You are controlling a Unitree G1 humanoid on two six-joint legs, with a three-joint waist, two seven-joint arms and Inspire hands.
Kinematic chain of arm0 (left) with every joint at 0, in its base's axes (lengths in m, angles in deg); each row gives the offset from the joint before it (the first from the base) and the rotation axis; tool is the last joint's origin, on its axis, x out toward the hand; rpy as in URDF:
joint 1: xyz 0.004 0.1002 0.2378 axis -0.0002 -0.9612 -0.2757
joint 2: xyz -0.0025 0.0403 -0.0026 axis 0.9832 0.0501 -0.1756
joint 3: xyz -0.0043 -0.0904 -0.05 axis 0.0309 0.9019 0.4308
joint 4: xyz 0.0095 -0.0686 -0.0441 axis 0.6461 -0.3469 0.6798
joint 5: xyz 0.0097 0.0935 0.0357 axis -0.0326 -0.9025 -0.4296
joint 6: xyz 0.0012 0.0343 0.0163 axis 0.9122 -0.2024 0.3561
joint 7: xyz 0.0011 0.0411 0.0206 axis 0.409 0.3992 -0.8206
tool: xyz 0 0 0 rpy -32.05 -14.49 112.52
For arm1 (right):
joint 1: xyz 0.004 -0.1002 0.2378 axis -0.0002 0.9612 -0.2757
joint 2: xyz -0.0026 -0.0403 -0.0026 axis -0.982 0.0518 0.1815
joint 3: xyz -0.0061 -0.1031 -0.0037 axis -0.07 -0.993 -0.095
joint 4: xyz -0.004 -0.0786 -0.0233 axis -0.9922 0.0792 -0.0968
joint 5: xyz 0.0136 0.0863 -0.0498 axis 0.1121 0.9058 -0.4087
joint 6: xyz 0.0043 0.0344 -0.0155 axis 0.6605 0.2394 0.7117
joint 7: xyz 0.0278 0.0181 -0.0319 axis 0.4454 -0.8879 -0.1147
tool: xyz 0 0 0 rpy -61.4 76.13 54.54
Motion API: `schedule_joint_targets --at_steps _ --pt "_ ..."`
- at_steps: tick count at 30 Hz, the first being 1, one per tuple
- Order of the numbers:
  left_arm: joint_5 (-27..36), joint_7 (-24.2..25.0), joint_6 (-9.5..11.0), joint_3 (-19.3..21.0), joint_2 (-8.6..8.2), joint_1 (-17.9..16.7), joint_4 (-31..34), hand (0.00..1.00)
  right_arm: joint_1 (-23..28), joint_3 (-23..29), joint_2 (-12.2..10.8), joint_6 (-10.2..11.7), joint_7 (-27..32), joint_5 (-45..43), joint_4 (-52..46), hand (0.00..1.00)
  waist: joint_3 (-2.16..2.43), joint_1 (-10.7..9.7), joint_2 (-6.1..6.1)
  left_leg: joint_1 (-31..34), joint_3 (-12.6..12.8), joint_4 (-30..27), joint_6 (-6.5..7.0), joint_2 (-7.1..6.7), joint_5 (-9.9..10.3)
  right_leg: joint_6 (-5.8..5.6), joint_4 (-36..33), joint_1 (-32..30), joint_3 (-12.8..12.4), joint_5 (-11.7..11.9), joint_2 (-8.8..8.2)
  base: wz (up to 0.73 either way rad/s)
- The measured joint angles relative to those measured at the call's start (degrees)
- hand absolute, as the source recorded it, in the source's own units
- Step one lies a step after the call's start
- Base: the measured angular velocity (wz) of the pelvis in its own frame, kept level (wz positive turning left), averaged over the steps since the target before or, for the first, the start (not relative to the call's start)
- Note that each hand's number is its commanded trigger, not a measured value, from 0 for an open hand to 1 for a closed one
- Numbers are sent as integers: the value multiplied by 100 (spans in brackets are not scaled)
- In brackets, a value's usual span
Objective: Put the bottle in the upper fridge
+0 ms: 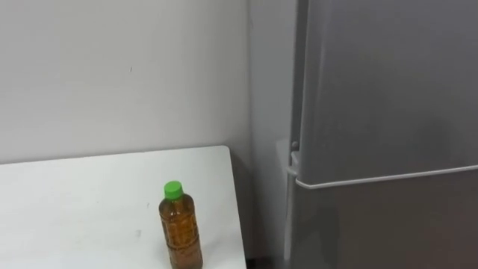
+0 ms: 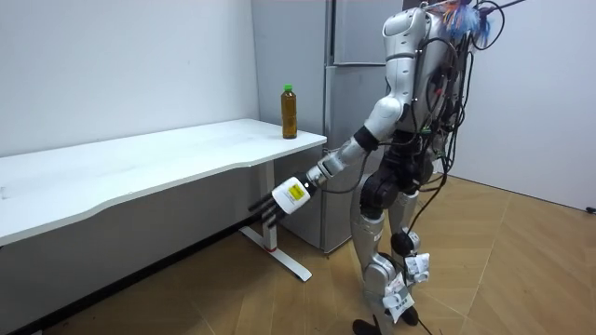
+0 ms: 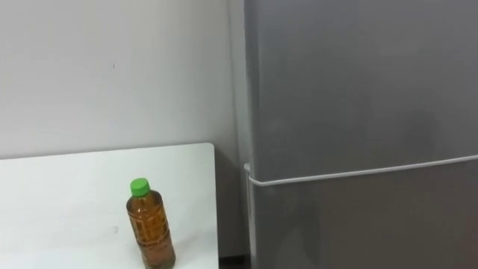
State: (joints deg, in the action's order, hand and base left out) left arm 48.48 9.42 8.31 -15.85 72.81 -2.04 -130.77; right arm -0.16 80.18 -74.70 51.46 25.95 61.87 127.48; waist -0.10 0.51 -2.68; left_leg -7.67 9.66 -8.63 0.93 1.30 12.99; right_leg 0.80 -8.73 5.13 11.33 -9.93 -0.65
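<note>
A bottle (image 1: 181, 228) of amber drink with a green cap (image 1: 173, 190) stands upright on the white table (image 1: 82, 202), near the table's right edge. To the right, across a narrow gap, stands the grey fridge (image 1: 388, 97), its doors closed. A plain pale wall (image 1: 119, 75) runs along the far side of the table

A long white table (image 2: 140, 172) with a gently wavy front edge runs along a plain pale wall (image 2: 121, 65). Its top rests on a white metal leg ending in a flat foot (image 2: 291, 266), which sits on a light wooden parquet floor (image 2: 503, 270) laid in a herringbone pattern.
</note>
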Motion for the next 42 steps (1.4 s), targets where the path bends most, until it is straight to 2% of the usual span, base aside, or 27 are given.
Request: schedule_joint_targets --at_steps 3,4,5,7,16,19,20,23,30,36,39,42 --pt "40 -147 64 112 -9 108 210 0 19 97 -21 28 3 -170 -62 0 -3 -12 0 -7 22 -2 0 2 0 0 -3 -1 -13 0 -1 -2" --pt "170 -193 64 192 -9 107 490 0 22 193 -65 33 2 -209 -61 0 5 -7 -6 1 30 -1 0 5 0 1 -4 -16 -13 -1 1 0" --pt "322 -267 68 271 -10 113 825 0 21 202 -80 33 5 -249 -61 0 -6 -3 15 6 36 -1 0 9 0 3 -7 -26 -18 -1 5 0" --pt "409 -363 159 374 -7 127 1136 0 12 274 -78 33 7 -258 -71 0 -2 12 8 -4 50 0 0 7 0 2 -13 -18 -34 -1 3 -3" --pt "404 -851 183 545 33 123 2812 0 -9 406 -150 34 -12 -252 -117 0 13 -3 32 -1 41 -10 0 7 0 2 -11 -8 -9 0 -2 0" --pt "400 -960 213 635 51 125 3359 0 13 416 -145 34 -8 -240 -112 0 4 -10 18 -37 41 -9 0 3 0 1 -6 37 -6 0 -9 0" --pt "397 -980 214 634 64 136 3488 0 15 410 -148 31 -13 -234 -98 0 -15 -22 17 -88 40 -8 0 1 0 0 2 83 -8 0 -10 0" --pt "389 -972 213 664 83 142 3783 0 -8 413 -156 13 -89 -279 -82 0 -19 -22 34 -90 43 -7 0 -1 0 -3 5 77 -16 -4 -10 0" --pt "398 -679 193 703 99 166 4353 0 -8 412 -192 -30 -213 -326 -39 0 -17 -26 50 -87 30 -6 0 0 0 -4 0 78 -28 -4 -7 0" --pt "400 -166 -69 636 98 457 4946 0 -67 410 -212 -149 -252 -327 -43 0 -18 -108 40 -11 -41 -62 0 -3 0 -3 2 58 24 -4 -11 5" --pt "394 149 -84 570 98 567 5278 0 -128 412 -215 -161 -272 -372 -39 0 -15 -225 15 10 -40 -63 0 -4 0 -3 -1 34 15 -4 -11 0" --pt "432 318 -233 387 105 728 5524 0 -195 399 -220 -243 -273 -345 -39 0 -19 -359 -17 22 -39 -65 0 -5 0 -3 3 39 13 -4 -10 0"
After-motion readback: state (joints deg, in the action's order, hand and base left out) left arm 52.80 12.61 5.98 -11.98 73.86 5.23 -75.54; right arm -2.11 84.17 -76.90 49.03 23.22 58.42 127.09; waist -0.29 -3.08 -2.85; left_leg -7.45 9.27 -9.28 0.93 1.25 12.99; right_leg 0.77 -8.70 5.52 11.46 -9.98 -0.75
